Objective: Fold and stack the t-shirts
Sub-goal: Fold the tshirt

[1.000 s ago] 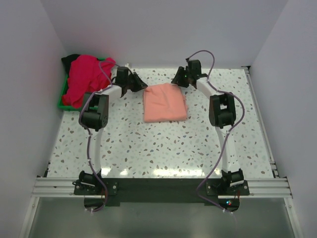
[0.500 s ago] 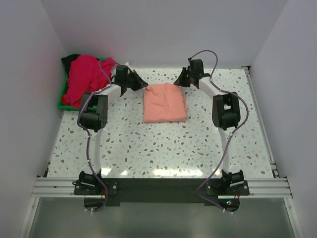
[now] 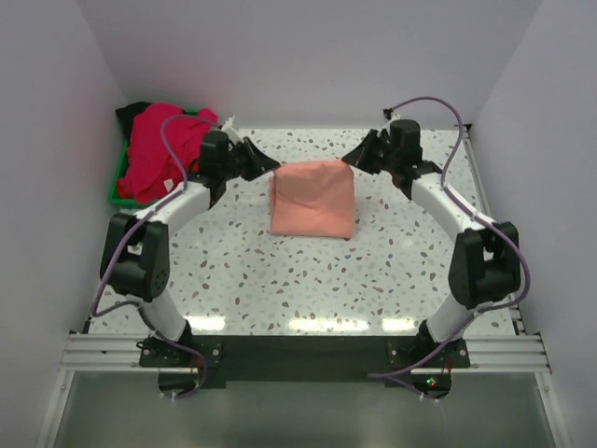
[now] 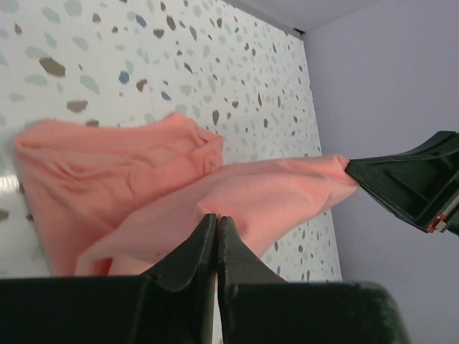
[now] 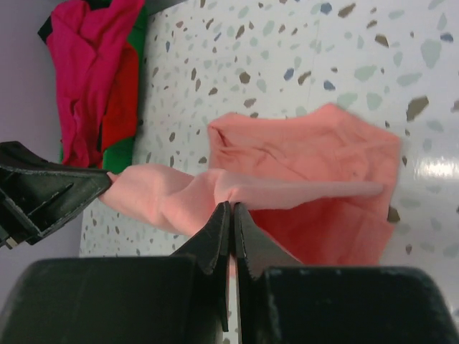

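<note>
I work in a robot lab's test cell. My left arm (image 3: 177,210) and right arm (image 3: 448,210) are bolted to an aluminium rail (image 3: 298,347) at 6 o'clock, on the near edge of a speckled table (image 3: 308,280). Plain pale walls (image 3: 308,56) box it in at 9, 12 and 3 o'clock. Cables (image 3: 438,103) loop along my arms. At 10 o'clock, a green tray (image 3: 118,189) holds t-shirts (image 3: 154,149) as practice props.

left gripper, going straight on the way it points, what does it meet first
the left gripper meets the salmon t-shirt it is shut on; past that lifted edge, likely the right gripper, depth unclear
</note>
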